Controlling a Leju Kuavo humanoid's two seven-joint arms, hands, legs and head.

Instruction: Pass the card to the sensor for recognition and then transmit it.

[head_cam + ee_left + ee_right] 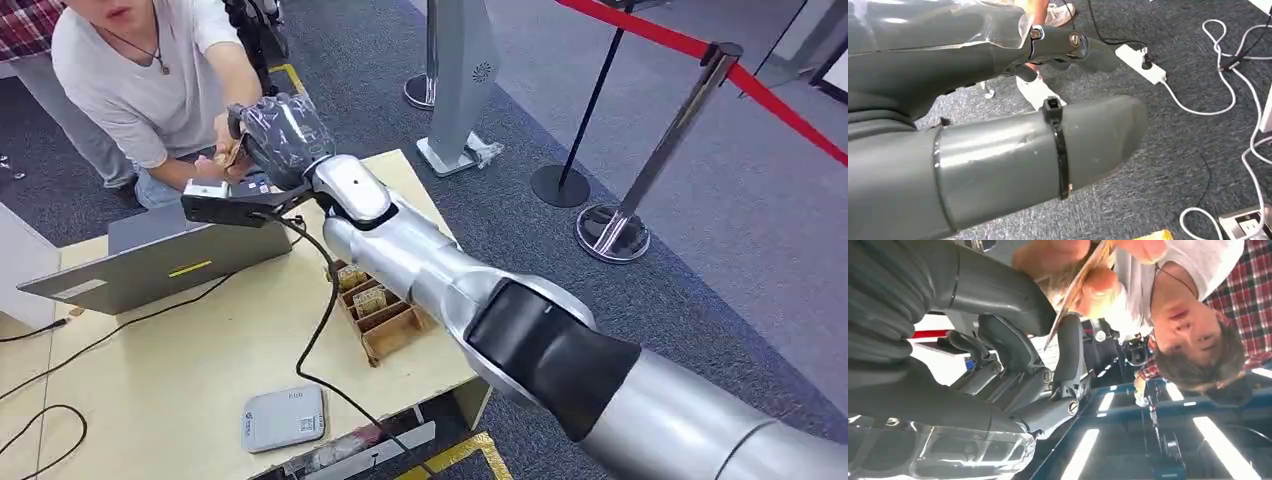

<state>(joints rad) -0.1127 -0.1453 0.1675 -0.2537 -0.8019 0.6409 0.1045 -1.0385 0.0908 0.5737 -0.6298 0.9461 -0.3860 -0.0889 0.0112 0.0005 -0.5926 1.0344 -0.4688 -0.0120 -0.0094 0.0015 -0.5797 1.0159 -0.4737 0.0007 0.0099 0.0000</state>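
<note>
The right arm (430, 270) is reaching far across the bench (180, 400), past the card reader (284, 418) lying near its front edge, toward the person (150, 90) leaning in behind the laptop (150, 262). The right hand (283, 135) is holding the card (1075, 287) up at the person's hands (1093, 292), with its thumb and fingers (1068, 347) pinching the near end while the long axis is pointing away into the person's grasp. The left hand (1048, 145) is hanging over the carpet, holding nothing, fingers apparently apart.
</note>
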